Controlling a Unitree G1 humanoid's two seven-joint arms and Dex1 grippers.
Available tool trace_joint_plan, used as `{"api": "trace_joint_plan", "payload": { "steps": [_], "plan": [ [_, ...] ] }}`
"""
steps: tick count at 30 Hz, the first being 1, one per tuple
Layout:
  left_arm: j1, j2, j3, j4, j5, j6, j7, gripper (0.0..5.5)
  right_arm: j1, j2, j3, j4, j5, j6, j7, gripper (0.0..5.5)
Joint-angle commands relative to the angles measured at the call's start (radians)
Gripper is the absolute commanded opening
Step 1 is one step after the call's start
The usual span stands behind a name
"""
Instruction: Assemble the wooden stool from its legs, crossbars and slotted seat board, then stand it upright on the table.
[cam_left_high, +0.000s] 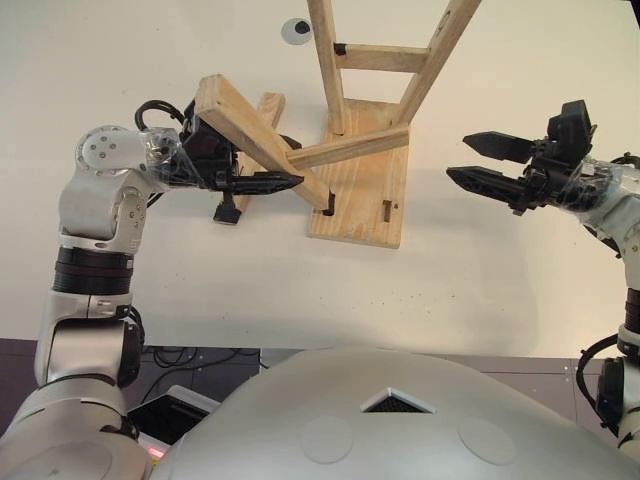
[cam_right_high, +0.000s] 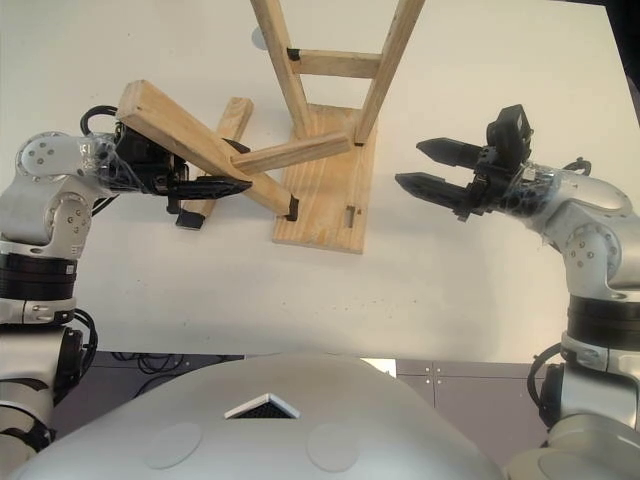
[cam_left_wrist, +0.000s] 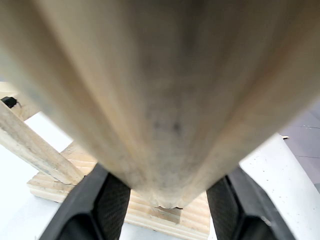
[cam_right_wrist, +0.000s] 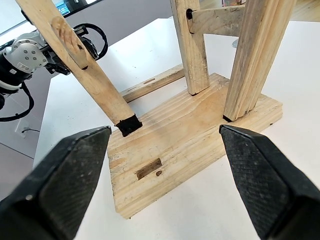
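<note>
A round grey disc (cam_left_high: 296, 30) and tangled black cables (cam_left_high: 175, 357).

Light was pretty bright and even; white table (cam_left_high: 480, 300) glared a bit, soft shadows hugged the seat board (cam_left_high: 370, 205).

left pincer (cam_left_high: 280, 182) seemingly clamped on leg (cam_left_high: 250, 125) | right pincer (cam_left_high: 462, 158) spread wide, pointing inward

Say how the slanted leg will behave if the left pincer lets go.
The slanted leg looks like stiff solid wood, unlikely to flex. Leaning with only its dark-tipped end at the seat board, it would probably topple once the left pincer opens.
</note>
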Motion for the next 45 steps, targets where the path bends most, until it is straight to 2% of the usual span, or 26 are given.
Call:
{"api": "trace_joint_plan", "payload": {
  "steps": [1,7,15,22,26,32,38,43,45],
  "plan": [
    [-0.018,0.038,-0.022,0.024,0.048,0.03,-0.03,2.02,0.024,0.025,0.01,-0.02,-0.019,-0.018,-0.011,3.98],
    [-0.038,0.052,-0.019,0.043,0.06,0.026,-0.061,2.02,0.038,0.042,0.011,-0.03,-0.023,-0.023,-0.024,3.98],
    [-0.064,0.093,-0.122,0.016,0.179,-0.063,-0.114,2.02,0.049,0.052,0.013,-0.041,-0.022,-0.025,-0.041,3.98],
    [-0.047,0.081,-0.236,-0.039,0.284,0.088,0.035,2.02,0.07,0.081,0.018,-0.046,-0.031,-0.042,-0.062,3.98],
    [0.034,0.064,-0.303,0.036,0.368,0.047,0.144,2.01,0.083,0.087,0.021,-0.05,-0.032,-0.047,-0.068,3.98],
    [0.161,0.079,-0.397,0.196,0.406,-0.026,0.162,2.01,0.071,0.074,0.026,-0.038,-0.033,-0.038,-0.058,3.98],
    [0.12,0.041,-0.38,0.208,0.312,0.063,0.165,2.01,0.064,0.079,0.029,-0.032,-0.037,-0.04,-0.064,3.98],
    [0.001,-0.004,-0.273,0.014,0.151,0.154,0.22,2.01,0.083,0.095,0.022,-0.039,-0.04,-0.052,-0.083,3.98],
    [-0.024,0.014,-0.266,-0.05,0.135,0.174,0.204,2.47,0.086,0.099,0.025,-0.042,-0.04,-0.054,-0.086,3.98]
  ]
}}
